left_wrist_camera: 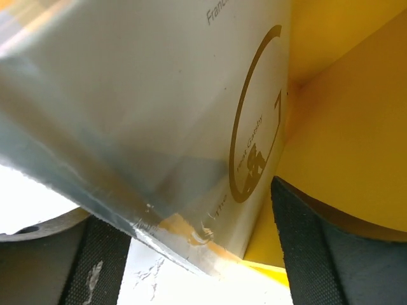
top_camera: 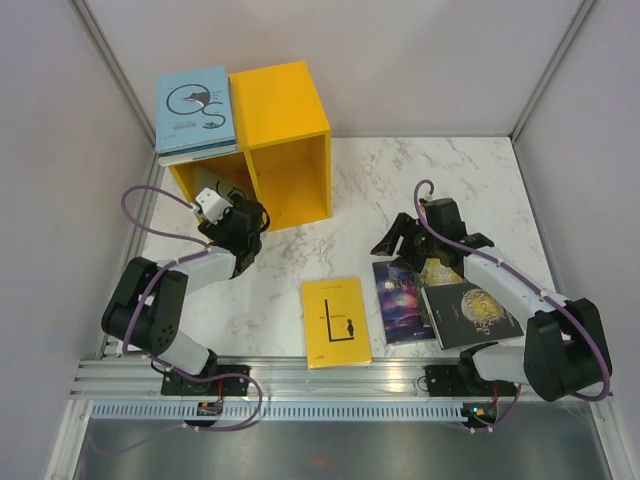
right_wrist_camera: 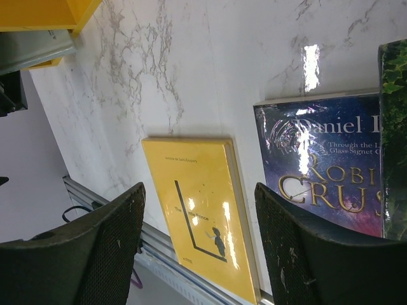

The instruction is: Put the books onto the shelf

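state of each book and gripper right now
light blue book, flat atop shelf
grey book, tilted in left compartment
yellow book, flat on table
galaxy book, flat on table
black-and-gold book, flat on table
left gripper, open
right gripper, open

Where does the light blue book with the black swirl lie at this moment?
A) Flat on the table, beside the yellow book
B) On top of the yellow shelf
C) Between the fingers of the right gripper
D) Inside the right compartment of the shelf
B: in the top view the light blue book lies cover up on the top of the yellow shelf, above its left compartment and not on the table.
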